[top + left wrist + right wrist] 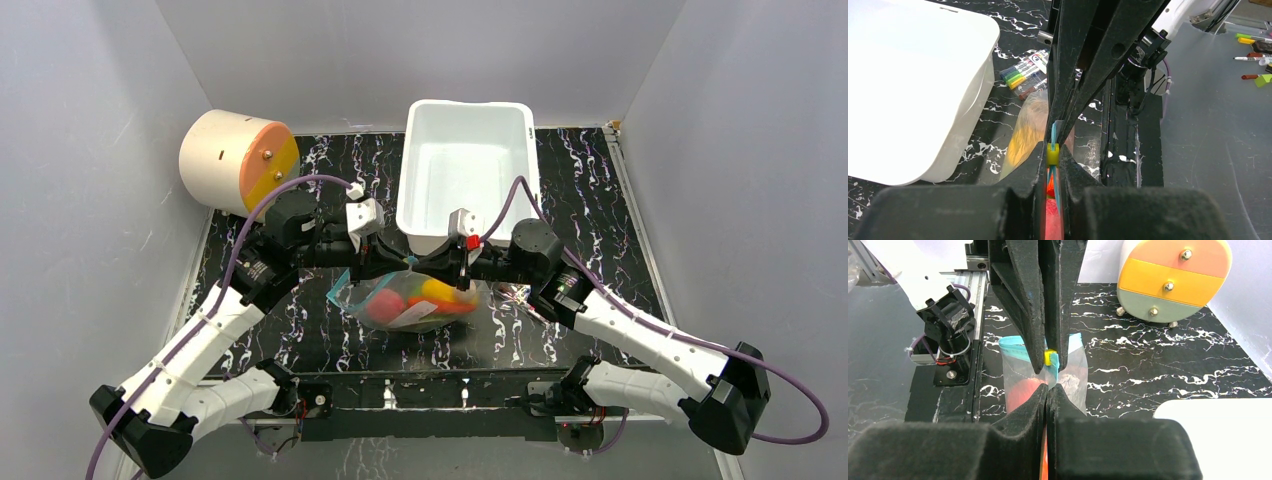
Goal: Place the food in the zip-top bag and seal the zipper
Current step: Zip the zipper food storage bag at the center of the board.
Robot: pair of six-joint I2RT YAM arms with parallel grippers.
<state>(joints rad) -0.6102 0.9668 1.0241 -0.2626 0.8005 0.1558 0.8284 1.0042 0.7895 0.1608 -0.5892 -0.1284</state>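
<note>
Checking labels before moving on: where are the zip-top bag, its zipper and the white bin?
zip-top bag (405, 303), top view, middle of its clear front.
zipper (1015, 347), right wrist view, teal strip's left stretch.
white bin (465, 104), top view, far rim.

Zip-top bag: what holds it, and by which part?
Both claws, at the zipper: the left claw grips the yellow slider, the right claw pinches the strip beside it.

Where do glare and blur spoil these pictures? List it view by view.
Left wrist view: the white bin is blown out to flat white, and the left fingers nearest the lens are soft. Right wrist view: the right fingers blur likewise. Top view: even light, everything sharp.
</note>
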